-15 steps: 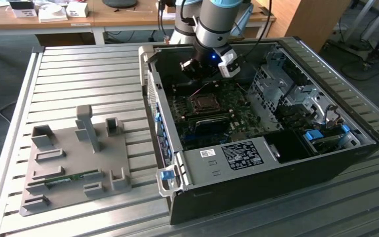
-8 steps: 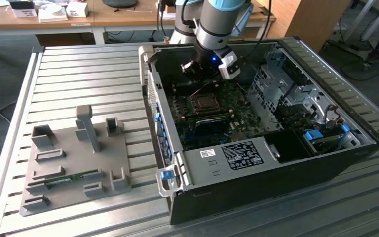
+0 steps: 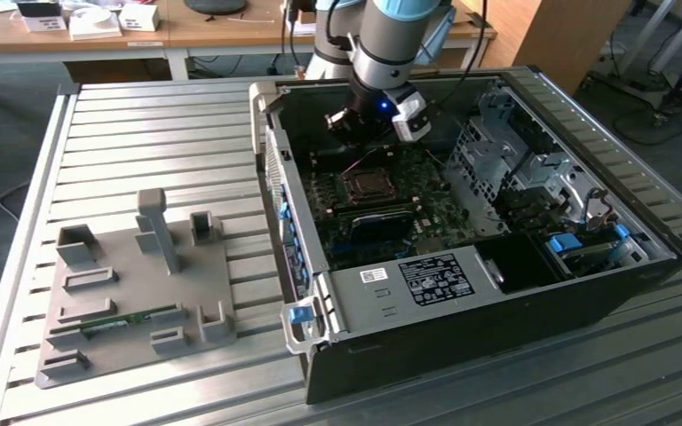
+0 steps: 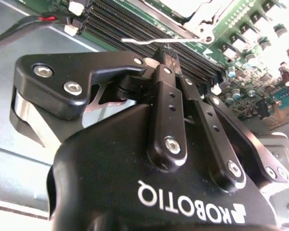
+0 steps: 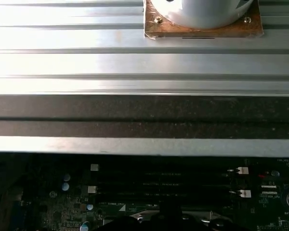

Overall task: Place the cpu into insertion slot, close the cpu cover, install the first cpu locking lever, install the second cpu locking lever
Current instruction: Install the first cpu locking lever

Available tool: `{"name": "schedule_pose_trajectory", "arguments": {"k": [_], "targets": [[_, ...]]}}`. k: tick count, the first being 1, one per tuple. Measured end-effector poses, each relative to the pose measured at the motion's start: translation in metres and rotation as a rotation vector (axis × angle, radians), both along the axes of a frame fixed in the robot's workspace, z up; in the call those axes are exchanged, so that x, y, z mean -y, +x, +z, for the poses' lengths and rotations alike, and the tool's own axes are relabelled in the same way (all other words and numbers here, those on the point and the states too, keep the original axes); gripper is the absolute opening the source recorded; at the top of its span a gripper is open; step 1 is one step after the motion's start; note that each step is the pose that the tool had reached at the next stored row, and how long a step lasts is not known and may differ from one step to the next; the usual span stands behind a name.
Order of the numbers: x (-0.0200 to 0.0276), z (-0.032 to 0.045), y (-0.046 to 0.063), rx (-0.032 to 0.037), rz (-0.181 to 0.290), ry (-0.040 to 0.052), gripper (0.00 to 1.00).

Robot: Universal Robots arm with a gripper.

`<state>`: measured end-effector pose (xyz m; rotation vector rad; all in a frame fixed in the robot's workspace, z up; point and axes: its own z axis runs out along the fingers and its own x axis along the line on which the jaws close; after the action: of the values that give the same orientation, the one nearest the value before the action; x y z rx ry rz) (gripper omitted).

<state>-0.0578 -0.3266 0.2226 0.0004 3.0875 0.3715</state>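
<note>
The insertion slot sits mid-motherboard inside the open computer case. The cpu cover lies flat over it, and the pale metal top of the cpu shows through its window. A thin silver locking lever sticks out from the socket's corner over the black memory slots. My gripper is shut, fingers pressed together, with its tips by the middle of that lever. Whether the tips pinch the wire or only touch it I cannot tell. In the exterior view the gripper hangs just behind the socket.
The case wall rises on the exterior view's left of the board, and a drive cage stands to the right. A red and black cable runs beside the memory slots. A grey fixture plate lies on the ribbed table.
</note>
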Motion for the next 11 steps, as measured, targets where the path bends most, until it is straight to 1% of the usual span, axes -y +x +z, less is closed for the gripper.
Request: {"name": "schedule_pose_trajectory", "arguments": {"k": [3, 11], "targets": [[-0.0004, -0.0006, 0.0028, -0.0001, 0.000, -0.0001, 0.11], [-0.0004, 0.0001, 0.0031, -0.0003, 0.000, -0.0004, 0.11]]}}
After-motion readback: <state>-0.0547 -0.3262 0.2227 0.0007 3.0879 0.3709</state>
